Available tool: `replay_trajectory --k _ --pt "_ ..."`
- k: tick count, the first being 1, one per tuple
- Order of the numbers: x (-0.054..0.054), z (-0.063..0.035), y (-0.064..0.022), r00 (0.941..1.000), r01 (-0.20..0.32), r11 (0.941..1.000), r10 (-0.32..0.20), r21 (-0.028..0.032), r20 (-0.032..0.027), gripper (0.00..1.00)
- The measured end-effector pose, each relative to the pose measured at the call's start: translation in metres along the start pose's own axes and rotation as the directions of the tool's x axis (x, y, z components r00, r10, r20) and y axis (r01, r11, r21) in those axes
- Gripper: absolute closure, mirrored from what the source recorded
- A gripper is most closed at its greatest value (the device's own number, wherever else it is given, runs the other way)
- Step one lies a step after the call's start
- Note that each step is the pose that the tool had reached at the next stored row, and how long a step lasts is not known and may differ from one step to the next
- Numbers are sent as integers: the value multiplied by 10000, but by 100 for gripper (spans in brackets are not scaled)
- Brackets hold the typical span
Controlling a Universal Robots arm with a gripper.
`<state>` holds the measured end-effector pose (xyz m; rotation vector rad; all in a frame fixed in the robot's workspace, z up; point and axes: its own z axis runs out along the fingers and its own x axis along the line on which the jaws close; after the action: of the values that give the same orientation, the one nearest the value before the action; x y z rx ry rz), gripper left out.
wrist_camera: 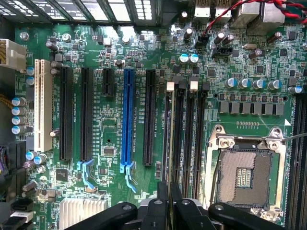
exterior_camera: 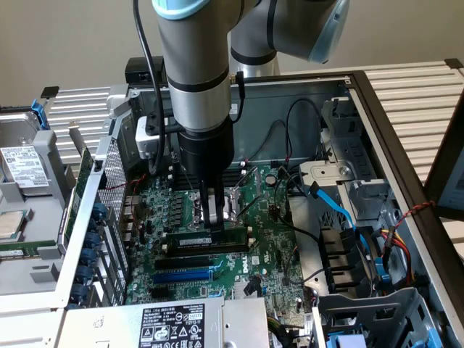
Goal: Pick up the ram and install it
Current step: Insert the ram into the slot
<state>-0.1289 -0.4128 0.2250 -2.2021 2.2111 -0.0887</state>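
Ram, a long thin green circuit-board stick (exterior_camera: 228, 239), stands on edge at the long black slots (wrist_camera: 189, 139), pinched by the black claw (exterior_camera: 212, 221) so it can probably go straight in

The arm (exterior_camera: 194, 65) comes down from the top of the exterior view, its grey last section standing almost upright. A thicker joint (exterior_camera: 297, 29) with a pale blue cap sits behind it, toward the exterior view's right. Below the grey section is the black wrist (exterior_camera: 205, 156), with a small white box (exterior_camera: 148, 135) clamped to its side on the exterior view's left. The end effector (exterior_camera: 214, 220) points straight down. Its two slim dark fingers (exterior_camera: 209, 206) are drawn close together, pinching the top edge of the ram (exterior_camera: 192, 240). In the wrist view the end effector (wrist_camera: 169, 194) shows the same narrow grip, with black linkage arms (wrist_camera: 108, 215) spreading outward behind the fingers (wrist_camera: 161, 206).
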Motion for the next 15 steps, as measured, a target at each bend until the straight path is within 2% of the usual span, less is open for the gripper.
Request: replay_trajectory --k 3,4,5,8,9,10,11,15 --pt "-1 9 6 10000 -6 10000 6 -6 -7 85" --pt "-1 9 6 10000 -8 10000 8 -28 -9 85" --pt "-1 10 7 10000 -7 9999 7 -120 -8 78" --pt "-1 2 9 10000 1 9988 -2 -486 -8 78" --pt "-1 -6 9 10000 3 9983 -4 -577 -9 78" --pt "0 -15 9 10000 5 9980 -6 -632 -8 78" --pt "0 -28 8 10000 6 9978 -6 -656 -9 78" --pt "1 -91 5 10000 5 9978 -6 -662 -9 78"
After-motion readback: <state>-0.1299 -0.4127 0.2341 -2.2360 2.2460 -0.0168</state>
